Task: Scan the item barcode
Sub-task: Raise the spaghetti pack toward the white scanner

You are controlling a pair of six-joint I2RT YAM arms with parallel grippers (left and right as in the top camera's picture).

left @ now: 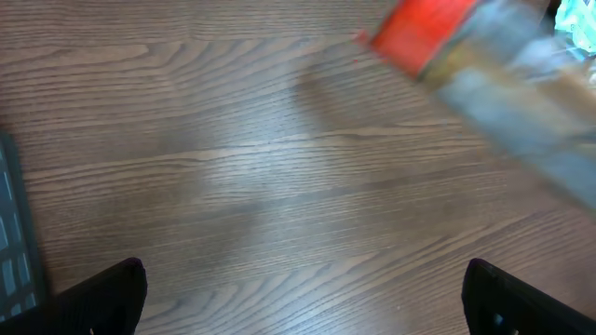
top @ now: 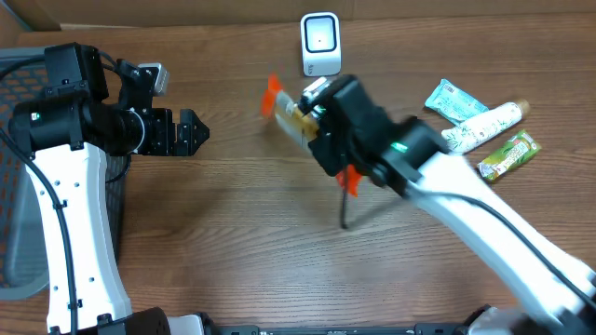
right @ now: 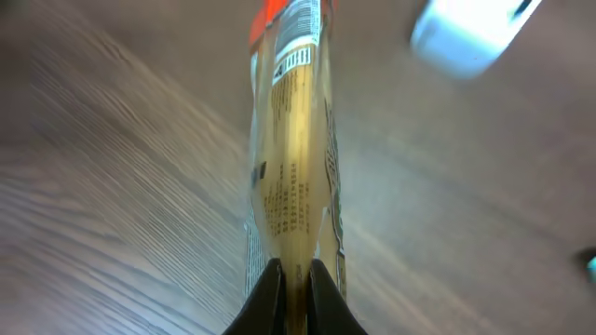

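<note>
White arm links [top: 79, 242], black joints [top: 56, 126], fingers [left: 104, 300], cables [top: 60, 216]; green indicator lights [top: 400, 148].

Overhead looks straight down on the packet [top: 287, 110]. Right wrist sits close against it, left wrist farther off; all three share it.

Wood-grain tabletop [top: 233, 242] — brown, evenly lit, with a soft sheen — spreads beneath and ahead of the left gripper [top: 198, 132]. Behind that gripper, a blue-grey slotted basket stands on the table.
</note>
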